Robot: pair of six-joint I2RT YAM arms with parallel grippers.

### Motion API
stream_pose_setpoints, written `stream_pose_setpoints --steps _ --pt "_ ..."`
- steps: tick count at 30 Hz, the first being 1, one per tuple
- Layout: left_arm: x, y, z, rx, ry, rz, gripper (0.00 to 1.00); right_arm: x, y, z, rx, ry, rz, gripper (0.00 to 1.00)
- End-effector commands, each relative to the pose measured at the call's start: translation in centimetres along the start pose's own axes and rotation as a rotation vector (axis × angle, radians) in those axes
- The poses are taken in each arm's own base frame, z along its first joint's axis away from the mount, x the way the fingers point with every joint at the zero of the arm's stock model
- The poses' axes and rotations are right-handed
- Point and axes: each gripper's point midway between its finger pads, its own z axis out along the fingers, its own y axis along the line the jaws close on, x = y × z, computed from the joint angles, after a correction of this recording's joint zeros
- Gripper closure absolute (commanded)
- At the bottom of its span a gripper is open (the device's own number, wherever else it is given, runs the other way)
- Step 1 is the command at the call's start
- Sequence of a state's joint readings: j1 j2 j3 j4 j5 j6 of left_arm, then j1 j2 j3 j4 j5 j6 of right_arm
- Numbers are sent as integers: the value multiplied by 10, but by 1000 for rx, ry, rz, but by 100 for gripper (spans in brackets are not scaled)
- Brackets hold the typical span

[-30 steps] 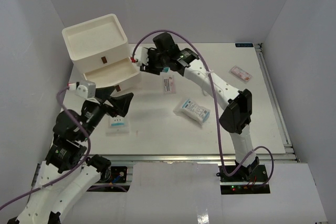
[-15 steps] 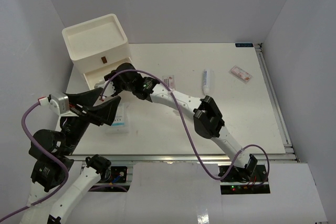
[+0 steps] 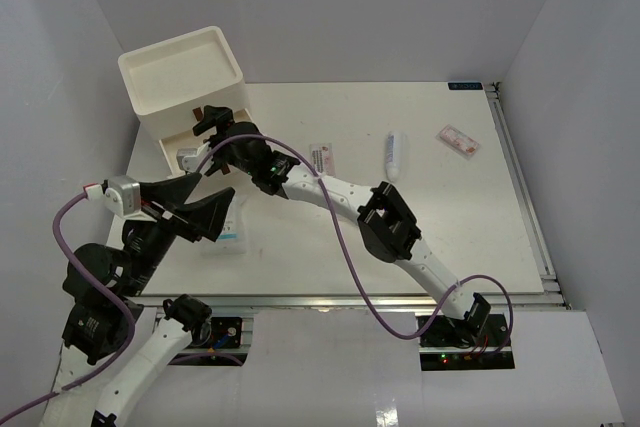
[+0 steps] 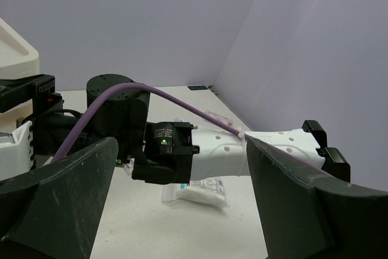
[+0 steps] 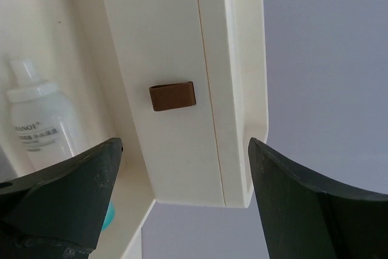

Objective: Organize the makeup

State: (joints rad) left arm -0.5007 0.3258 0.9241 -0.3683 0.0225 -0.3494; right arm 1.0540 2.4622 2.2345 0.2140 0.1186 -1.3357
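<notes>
The white drawer box point(image 3: 180, 77) stands at the back left with its lower drawer open. My right gripper point(image 3: 207, 123) is open and empty at the box front. In the right wrist view it point(image 5: 185, 144) faces the brown handle point(image 5: 173, 96), and a white tube point(image 5: 39, 119) lies in the drawer. My left gripper point(image 3: 205, 202) is open and empty above a white-blue sachet pack point(image 3: 230, 235). In the left wrist view it point(image 4: 182, 150) looks at the right arm, with a sachet point(image 4: 203, 189) on the table under that arm.
A pink-white packet point(image 3: 321, 157) lies mid-table. A white tube point(image 3: 396, 154) and another pink packet point(image 3: 458, 139) lie at the back right. The right arm point(image 3: 330, 192) stretches across the table's left half. Grey walls close in on both sides.
My right arm swung left to the front of the drawer box. My left gripper rose and turned over the sachet. A tube now lies at the back right.
</notes>
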Motion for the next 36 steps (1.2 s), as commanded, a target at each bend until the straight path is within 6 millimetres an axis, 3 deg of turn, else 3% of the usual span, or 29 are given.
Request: stream_pose_setpoints --steps 1,3,7,9,12,17,19,23,24,27,29,33,36 --pt "11 1 3 1 36 -11 2 -15 -73 -18 149 -34 87 9" --pt "13 1 4 0 43 -13 2 -18 -77 -24 123 -39 158 9" --pt "16 0 9 11 64 -10 2 -30 -109 -54 73 -70 294 8" --pt "17 -3 12 25 74 -10 2 -29 -107 -65 0 -87 406 8" --pt "19 -7 21 43 95 -25 4 -36 -109 -108 -205 -196 561 5" --pt "34 -18 37 114 155 -48 5 31 -97 -178 -351 -127 927 2" --pt "48 -19 50 129 200 -65 5 71 -84 -210 -370 -72 1089 1" --pt "92 -14 86 129 347 -114 5 142 -57 -283 -256 85 1394 4" --pt "102 -12 95 126 383 -128 5 152 -65 -297 -189 88 1413 3" --pt "140 -2 129 83 497 -174 4 178 -93 -364 34 138 1435 2" --pt "170 3 152 40 562 -189 3 206 -105 -410 179 189 1421 2" --pt "237 -4 202 -55 676 -139 2 217 -92 -462 261 181 1481 2" --pt "281 -17 234 -165 728 -88 2 214 -76 -481 265 148 1523 2"
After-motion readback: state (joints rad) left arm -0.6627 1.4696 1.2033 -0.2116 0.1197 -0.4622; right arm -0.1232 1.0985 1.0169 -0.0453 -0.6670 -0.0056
